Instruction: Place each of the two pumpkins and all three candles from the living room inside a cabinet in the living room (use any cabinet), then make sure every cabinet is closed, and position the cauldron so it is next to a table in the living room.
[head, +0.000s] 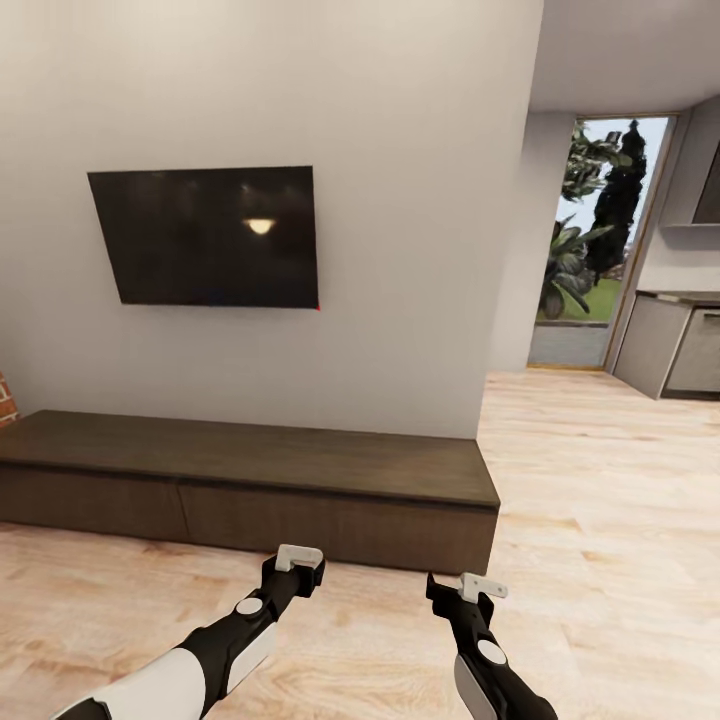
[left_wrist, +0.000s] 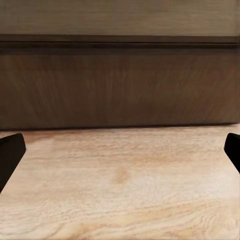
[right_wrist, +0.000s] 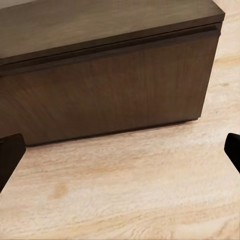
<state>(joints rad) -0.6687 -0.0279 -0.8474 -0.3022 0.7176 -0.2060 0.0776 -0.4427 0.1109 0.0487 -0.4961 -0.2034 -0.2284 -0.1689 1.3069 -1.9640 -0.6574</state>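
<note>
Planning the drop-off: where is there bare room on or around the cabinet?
The cabinet top is bare end to end under the TV. The wood floor is open in front of it and past its right end. Nothing looks crowded; both claws, left and right, hang open before its front.

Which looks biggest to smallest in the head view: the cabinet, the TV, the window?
1. Cabinet, widest across the picture.
2. TV.
3. Window, though it stands farther back, so its true size is unsure.

ahead: cabinet (head: 330, 520) shut, blocks | floor (head: 600, 520) before it, rightward: free
</note>
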